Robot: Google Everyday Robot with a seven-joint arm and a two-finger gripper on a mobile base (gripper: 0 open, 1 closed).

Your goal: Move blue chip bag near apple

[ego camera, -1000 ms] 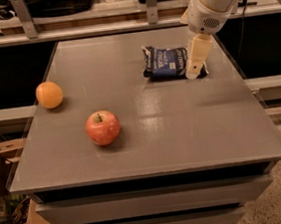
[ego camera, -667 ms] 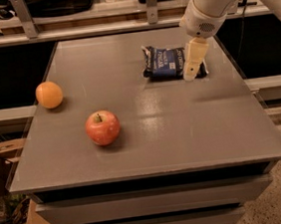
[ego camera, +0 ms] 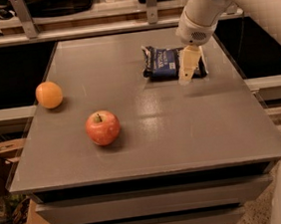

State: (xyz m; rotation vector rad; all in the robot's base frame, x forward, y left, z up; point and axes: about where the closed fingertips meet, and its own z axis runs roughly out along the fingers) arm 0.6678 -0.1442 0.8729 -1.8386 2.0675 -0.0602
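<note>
Our gripper [ego camera: 186,77] over the blue chip bag [ego camera: 163,61], not clasping it yet; we should pinch its crinkly middle squarely.

Dim; tabletop [ego camera: 217,126] glare beside tool [ego camera: 186,78] at blue chip bag [ego camera: 162,61].

- The table [ego camera: 182,129] carries three things: the chip bag [ego camera: 163,64], the apple [ego camera: 102,128] and an orange [ego camera: 49,94].
- The chip bag lies at the far right of the tabletop, well apart from both fruits.
- The apple sits at the near left, ahead of the bag and to its left.
- The orange sits behind the apple and further left, near the table's left edge.
- The gripper [ego camera: 186,76] hangs over the bag's right part, its arm reaching in from the upper right.
</note>
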